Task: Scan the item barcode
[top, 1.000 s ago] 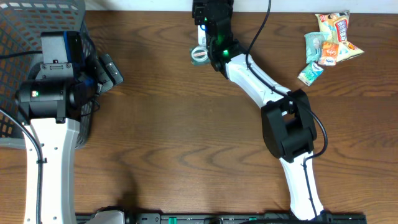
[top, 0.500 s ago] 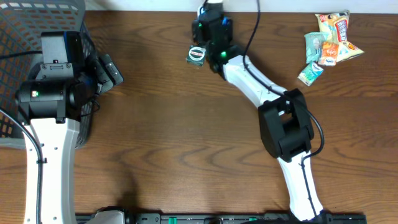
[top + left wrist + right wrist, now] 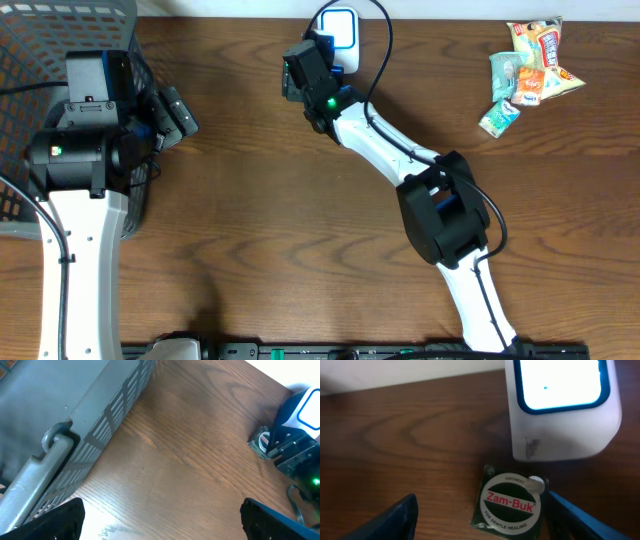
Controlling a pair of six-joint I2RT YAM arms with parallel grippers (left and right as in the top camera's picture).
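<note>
Right wrist view crops the top of the scanner [image 3: 562,410].

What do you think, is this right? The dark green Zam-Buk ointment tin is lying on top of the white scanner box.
No. The dark green Zam-Buk ointment tin is lying on the brown wooden table, beside the white scanner box, not on top of it. The right wrist view shows it.
</note>
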